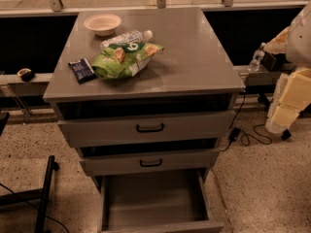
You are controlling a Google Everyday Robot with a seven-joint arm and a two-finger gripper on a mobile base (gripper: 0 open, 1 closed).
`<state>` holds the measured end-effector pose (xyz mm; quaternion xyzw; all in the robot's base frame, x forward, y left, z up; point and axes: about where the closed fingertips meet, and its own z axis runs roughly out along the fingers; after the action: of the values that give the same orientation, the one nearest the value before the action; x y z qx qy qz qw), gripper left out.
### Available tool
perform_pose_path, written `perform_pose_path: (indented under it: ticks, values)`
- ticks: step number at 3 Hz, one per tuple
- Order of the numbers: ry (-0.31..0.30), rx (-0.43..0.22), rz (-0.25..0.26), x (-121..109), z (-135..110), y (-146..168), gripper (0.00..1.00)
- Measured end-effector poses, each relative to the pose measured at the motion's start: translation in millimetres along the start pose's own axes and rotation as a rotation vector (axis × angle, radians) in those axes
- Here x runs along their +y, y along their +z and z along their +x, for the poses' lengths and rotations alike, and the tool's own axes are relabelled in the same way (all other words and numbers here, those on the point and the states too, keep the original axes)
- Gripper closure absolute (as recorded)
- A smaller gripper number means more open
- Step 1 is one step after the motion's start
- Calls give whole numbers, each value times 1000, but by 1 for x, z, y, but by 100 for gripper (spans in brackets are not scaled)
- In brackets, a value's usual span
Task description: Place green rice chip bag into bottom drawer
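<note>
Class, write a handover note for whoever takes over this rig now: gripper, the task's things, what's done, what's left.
The gripper is at the view's right edge, beside the grey cabinet, not over it. The crinkly lime-green rice chip bag lies on the cabinet top, beside a clear plastic water bottle. The deep grey bottom drawer is pulled open, nothing inside. Done: drawer open. Left: grasp the bag, place it in that drawer.

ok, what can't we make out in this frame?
Camera view:
1. Gripper: at the right edge beside the cabinet, partly cut off by the frame.
2. Water bottle: lower half hidden behind the green chip bag.
3. Bottom drawer: front cut off by the lower edge.
4. Top drawer and middle drawer: insides dark, under overhangs.
5. Dark packet: print too small.
</note>
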<state>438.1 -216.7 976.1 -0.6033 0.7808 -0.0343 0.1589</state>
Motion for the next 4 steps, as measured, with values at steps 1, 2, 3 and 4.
perform_pose_path:
  ticks: [1,2,3,4]
  values:
    - [-6,-1,5,0,-2,-1,0]
    - [-120,-5,31,-4,-34,21,0]
    - [-387,50,130,0,-93,59,0]
    - [-454,116,174,-4,-89,87,0]
